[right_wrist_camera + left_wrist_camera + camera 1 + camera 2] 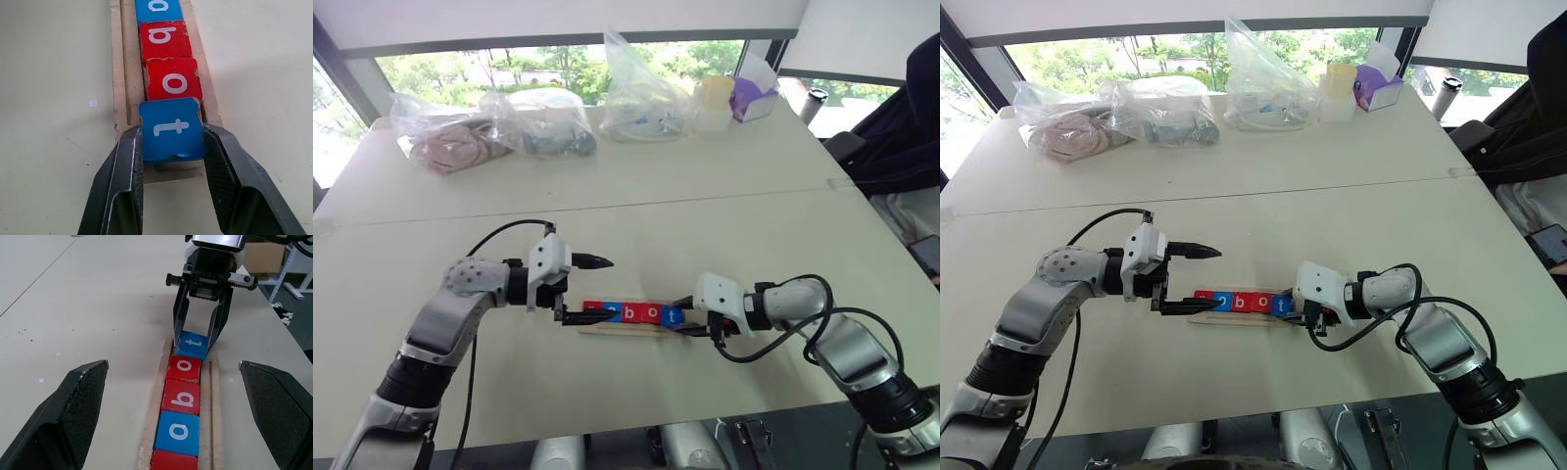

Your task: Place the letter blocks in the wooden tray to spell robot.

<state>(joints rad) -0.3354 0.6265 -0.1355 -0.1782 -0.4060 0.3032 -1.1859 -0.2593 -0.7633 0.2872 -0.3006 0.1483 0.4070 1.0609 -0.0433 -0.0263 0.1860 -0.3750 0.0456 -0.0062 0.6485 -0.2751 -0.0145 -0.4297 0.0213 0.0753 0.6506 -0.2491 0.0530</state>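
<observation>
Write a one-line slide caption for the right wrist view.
Right gripper shut on the blue t block at the end of the wooden tray, next to the red o block.

We see daylight entering through the windows (558,64) beyond the far edge of the table (724,211), where the glass is overexposed. The tabletop is evenly bright, with only soft, faint shadows near its front edge. In the head views, straight edges bow slightly toward the corners. In the left wrist view, the near black fingers (68,416) appear soft.
</observation>
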